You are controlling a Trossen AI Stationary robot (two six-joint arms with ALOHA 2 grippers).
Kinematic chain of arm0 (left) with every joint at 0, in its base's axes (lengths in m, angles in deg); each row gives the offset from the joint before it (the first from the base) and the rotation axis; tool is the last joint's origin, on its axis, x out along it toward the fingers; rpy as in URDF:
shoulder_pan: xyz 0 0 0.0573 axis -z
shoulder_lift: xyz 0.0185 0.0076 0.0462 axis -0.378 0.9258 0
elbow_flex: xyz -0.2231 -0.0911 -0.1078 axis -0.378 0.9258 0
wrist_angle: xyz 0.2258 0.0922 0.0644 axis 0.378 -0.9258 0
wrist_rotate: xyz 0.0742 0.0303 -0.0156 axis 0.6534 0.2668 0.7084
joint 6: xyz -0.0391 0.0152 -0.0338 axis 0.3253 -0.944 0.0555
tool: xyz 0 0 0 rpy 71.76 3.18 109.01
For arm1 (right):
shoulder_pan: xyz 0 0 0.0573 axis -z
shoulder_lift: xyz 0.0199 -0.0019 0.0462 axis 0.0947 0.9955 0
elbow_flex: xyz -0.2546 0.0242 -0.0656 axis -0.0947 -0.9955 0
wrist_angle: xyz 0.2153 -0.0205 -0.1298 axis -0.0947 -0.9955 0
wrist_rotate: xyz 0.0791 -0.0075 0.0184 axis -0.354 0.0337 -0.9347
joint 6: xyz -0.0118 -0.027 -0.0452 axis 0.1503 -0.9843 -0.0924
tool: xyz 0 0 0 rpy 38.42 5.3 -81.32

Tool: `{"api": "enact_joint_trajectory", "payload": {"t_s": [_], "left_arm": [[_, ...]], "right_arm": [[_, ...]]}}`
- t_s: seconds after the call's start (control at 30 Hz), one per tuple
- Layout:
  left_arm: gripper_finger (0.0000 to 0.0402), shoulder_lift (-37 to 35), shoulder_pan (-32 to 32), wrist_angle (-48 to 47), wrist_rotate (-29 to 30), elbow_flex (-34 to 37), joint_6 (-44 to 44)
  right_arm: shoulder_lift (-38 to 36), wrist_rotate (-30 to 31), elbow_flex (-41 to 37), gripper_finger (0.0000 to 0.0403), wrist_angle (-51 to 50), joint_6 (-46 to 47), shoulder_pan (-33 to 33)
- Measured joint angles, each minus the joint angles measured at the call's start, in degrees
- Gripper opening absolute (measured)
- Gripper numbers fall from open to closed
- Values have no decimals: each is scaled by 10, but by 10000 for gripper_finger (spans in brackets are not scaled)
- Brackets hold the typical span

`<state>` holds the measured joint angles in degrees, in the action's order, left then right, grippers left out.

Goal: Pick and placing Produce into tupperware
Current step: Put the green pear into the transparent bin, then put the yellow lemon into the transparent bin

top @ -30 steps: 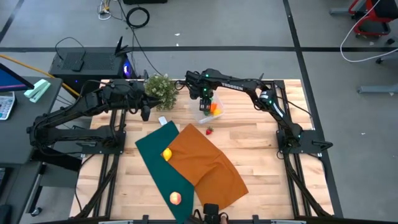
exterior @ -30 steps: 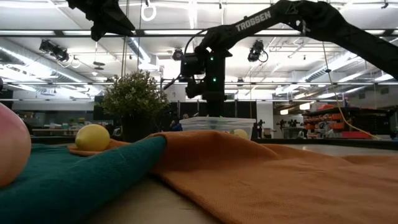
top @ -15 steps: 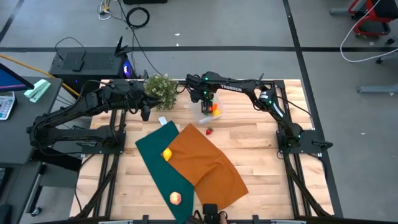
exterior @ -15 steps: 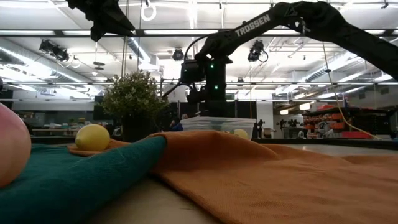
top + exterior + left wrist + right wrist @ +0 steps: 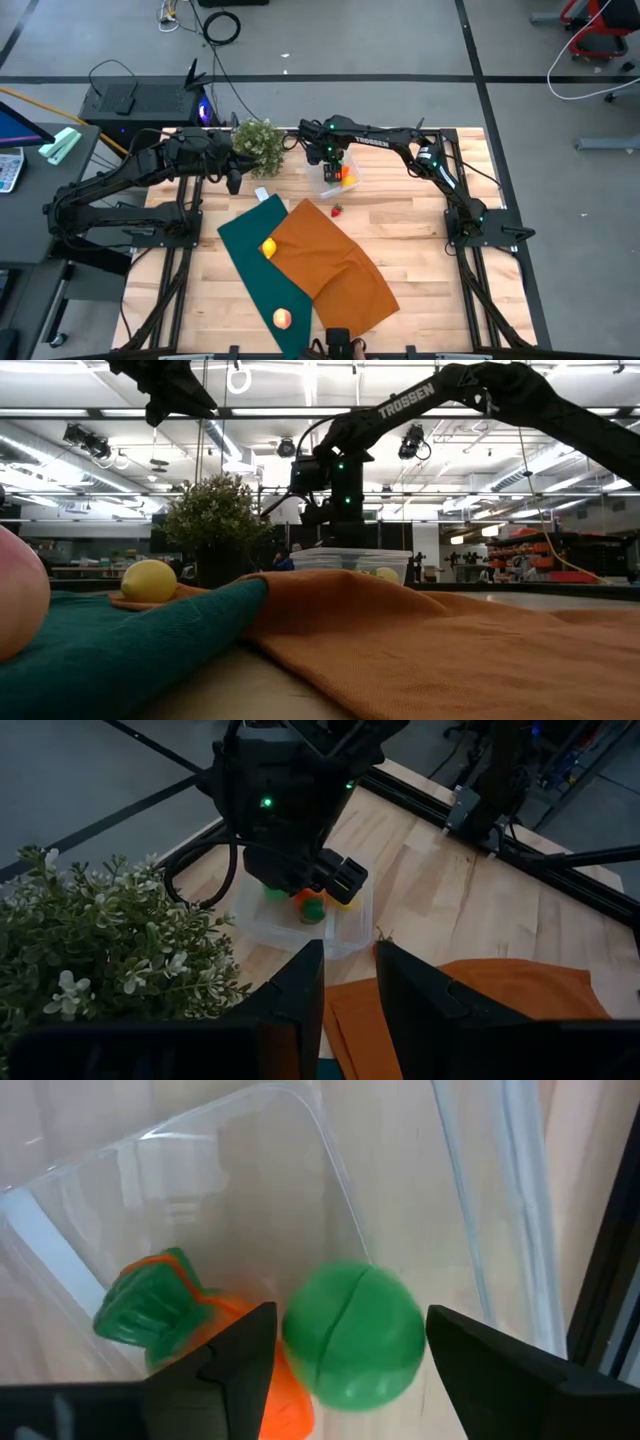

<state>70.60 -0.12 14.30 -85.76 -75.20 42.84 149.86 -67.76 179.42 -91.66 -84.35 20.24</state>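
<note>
The clear plastic box looks shiny. The round green plastic fruit is smooth. The pale wood counter is matt.

Produce and tupperware on the tabletop

The clear tupperware sits near the far edge, holding a green ball and an orange, green-topped piece. A red piece lies just beside it; a yellow one and a peach one rest on the cloths.

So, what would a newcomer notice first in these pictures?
Probably the right hand poised over the clear tupperware near the table's far edge, open, with a round green produce piece between its fingers and an orange one in the box. Next, the orange cloth overlapping the green cloth in the middle.
</note>
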Motion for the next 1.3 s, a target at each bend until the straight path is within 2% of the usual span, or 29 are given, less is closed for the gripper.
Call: {"api": "enact_joint_trajectory", "payload": {"t_s": [0.23,0.43,0.5,0.63,0.87,1.03,1.17,1.3], "left_arm": [[103,0,0,-4,0,0,0],[103,0,0,-5,0,0,-1],[103,0,0,-5,0,0,-1],[103,0,0,-5,0,0,-1],[103,0,0,-22,-1,0,0],[103,0,0,-72,-1,0,0],[103,0,0,-118,-23,0,4],[103,0,10,-135,-59,0,31]], "right_arm": [[-9,26,0,226,-6,0,-11],[-68,45,0,224,-43,14,-20],[-96,45,1,224,-49,55,-24],[-151,-1,1,224,-66,157,-40],[-219,-4,1,224,-127,261,-109],[-250,1,-1,224,-168,337,-172],[-280,23,-42,224,-166,417,-219],[-323,30,-134,224,-163,526,-267]]}}
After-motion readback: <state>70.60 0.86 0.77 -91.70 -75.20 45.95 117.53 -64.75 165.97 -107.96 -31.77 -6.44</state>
